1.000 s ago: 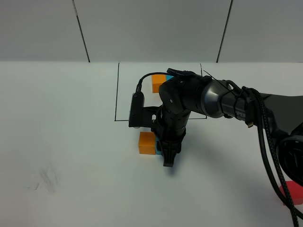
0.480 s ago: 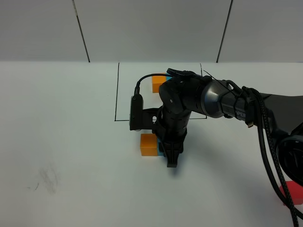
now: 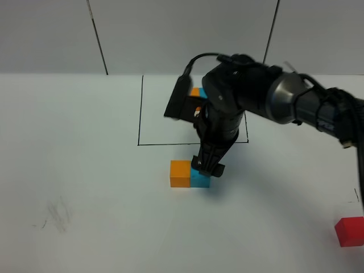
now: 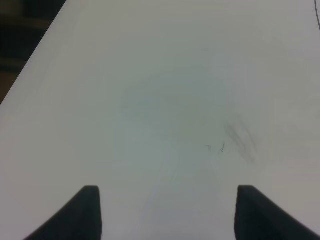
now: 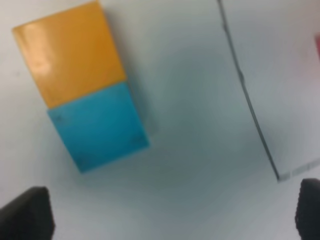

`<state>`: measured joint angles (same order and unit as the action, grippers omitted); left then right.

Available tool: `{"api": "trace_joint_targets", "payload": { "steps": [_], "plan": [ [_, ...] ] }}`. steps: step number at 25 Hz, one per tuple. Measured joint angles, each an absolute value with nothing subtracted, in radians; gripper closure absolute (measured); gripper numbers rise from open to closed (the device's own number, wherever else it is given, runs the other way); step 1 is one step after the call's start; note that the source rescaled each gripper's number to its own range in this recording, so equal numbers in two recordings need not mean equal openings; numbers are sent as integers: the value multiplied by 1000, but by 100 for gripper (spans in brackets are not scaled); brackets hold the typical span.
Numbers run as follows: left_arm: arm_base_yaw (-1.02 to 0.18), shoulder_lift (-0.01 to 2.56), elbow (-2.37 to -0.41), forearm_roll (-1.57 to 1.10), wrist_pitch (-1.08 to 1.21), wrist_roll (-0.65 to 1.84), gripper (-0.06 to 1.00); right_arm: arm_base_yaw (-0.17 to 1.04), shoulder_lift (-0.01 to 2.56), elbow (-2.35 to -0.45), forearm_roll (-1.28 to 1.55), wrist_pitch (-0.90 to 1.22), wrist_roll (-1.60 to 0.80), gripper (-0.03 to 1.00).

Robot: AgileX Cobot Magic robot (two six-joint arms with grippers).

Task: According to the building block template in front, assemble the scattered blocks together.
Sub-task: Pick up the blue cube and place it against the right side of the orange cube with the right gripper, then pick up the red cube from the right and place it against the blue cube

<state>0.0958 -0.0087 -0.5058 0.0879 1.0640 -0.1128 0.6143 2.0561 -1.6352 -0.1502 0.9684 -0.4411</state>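
Note:
The orange block (image 3: 180, 173) and the blue block (image 3: 200, 180) lie side by side, touching, just in front of the black frame (image 3: 140, 114). My right gripper (image 3: 207, 168) hangs over the blue block, open and holding nothing. In the right wrist view the orange block (image 5: 70, 52) and blue block (image 5: 97, 125) lie joined below my gripper (image 5: 167, 215), whose fingertips (image 5: 25, 217) stand far apart. The red block (image 3: 348, 231) sits alone at the near right. The arm hides most of the template (image 3: 196, 92). My left gripper (image 4: 170, 210) is open over bare table.
The frame's black line (image 5: 250, 105) runs beside the joined pair in the right wrist view. Faint smudges mark the white table (image 3: 57, 213) at the near left, also seen as marks (image 4: 235, 142) in the left wrist view. A grey panelled wall stands behind.
My right gripper has opened, let go of the blue block and risen. The blue block now rests against the orange one. The red block at the right is uncovered.

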Motion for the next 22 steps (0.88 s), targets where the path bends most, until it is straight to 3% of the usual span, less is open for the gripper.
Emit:
{"api": "trace_joint_targets", "payload": {
  "steps": [4,7,15,22],
  "plan": [
    [96,-9,-506,88,1064,-113,66,542,1930,-1556,-178,1054,-31,-3],
    [96,-9,-506,88,1064,-113,66,481,1817,-1431,-206,1048,140,1],
    [96,-9,-506,88,1064,-113,66,329,1479,-1053,-214,904,269,4],
    [96,-9,-506,88,1064,-113,66,234,1364,-822,-191,780,290,4]
  ]
}}
